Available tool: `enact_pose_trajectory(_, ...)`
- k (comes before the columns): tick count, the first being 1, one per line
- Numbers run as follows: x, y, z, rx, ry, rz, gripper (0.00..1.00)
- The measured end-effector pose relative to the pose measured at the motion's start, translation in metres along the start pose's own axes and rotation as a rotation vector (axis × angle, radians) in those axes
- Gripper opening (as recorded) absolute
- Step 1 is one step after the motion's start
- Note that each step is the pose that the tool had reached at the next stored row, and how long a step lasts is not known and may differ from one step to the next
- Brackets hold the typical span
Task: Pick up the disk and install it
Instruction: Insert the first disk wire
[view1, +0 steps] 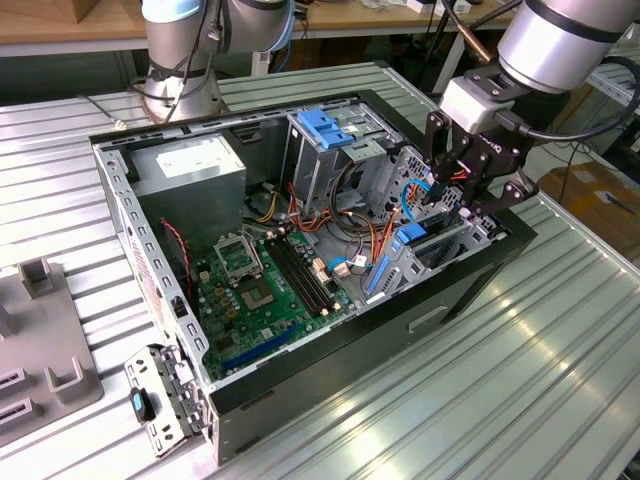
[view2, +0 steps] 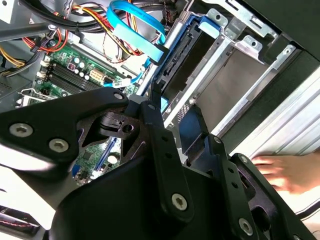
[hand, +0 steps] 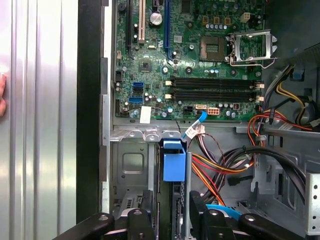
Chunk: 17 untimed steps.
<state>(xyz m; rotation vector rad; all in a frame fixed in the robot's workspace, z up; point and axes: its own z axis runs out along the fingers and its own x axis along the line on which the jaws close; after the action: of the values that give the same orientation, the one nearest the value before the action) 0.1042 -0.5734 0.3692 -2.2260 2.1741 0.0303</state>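
Note:
The disk (hand: 174, 162) stands on edge in the drive bay at the corner of the open computer case (view1: 330, 350) on the exterior view's right. Its blue plastic rail (view2: 200, 27) and dark side face (view2: 192, 55) sit inside the metal bay in the second wrist view. A blue piece of the disk (view1: 412, 240) marks the same bay in the exterior view. My gripper (view1: 450, 205) hangs right over that bay. Its black fingers (hand: 142, 220) stand on either side of the disk's edge, and the gripper (hand: 172, 220) (view2: 175, 107) is not yet shut on it.
A motherboard (view1: 260, 285) covers the case floor, with orange, yellow and blue cables (hand: 225, 165) beside the bay. A grey power-supply box (view1: 190, 165) and a light-blue bracket (view1: 325, 128) sit at the back. A person's hand (view2: 285, 170) rests on the ribbed table outside the case.

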Motion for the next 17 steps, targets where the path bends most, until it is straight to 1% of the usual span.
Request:
enact_pose_trajectory(3,-0.0001,0.0,-0.0001,0.0,0.0001,0.0,0.42)
enact_pose_trajectory(4,-0.0015,-0.0001,-0.0003,0.0,0.0003,0.0,0.42)
enact_pose_trajectory(5,-0.004,-0.0001,-0.0001,0.0,0.0003,0.0,0.42)
enact_pose_trajectory(6,-0.0081,-0.0002,0.0,0.0,0.0003,0.0,0.42)
enact_pose_trajectory(7,-0.0155,-0.0006,0.0003,0.0,0.0002,0.0,0.42)
enact_pose_trajectory(8,-0.0181,-0.0019,0.0004,-0.0001,0.0002,0.0,0.42)
enact_pose_trajectory(10,-0.0199,-0.0056,0.0006,0.0,0.0001,0.0,0.42)
enact_pose_trajectory(11,-0.0205,-0.0101,0.0005,-0.0001,0.0003,0.0,0.42)
enact_pose_trajectory(12,-0.0216,-0.0132,0.0005,-0.0002,0.0003,0.0,0.42)
enact_pose_trajectory(14,-0.0222,-0.0151,-0.0024,-0.0017,0.0002,0.0,0.42)
enact_pose_trajectory(16,-0.0222,-0.0183,-0.0026,-0.0025,0.0,0.0,0.42)
enact_pose_trajectory(17,-0.0224,-0.0227,-0.0026,-0.0027,0.0002,-0.001,0.42)
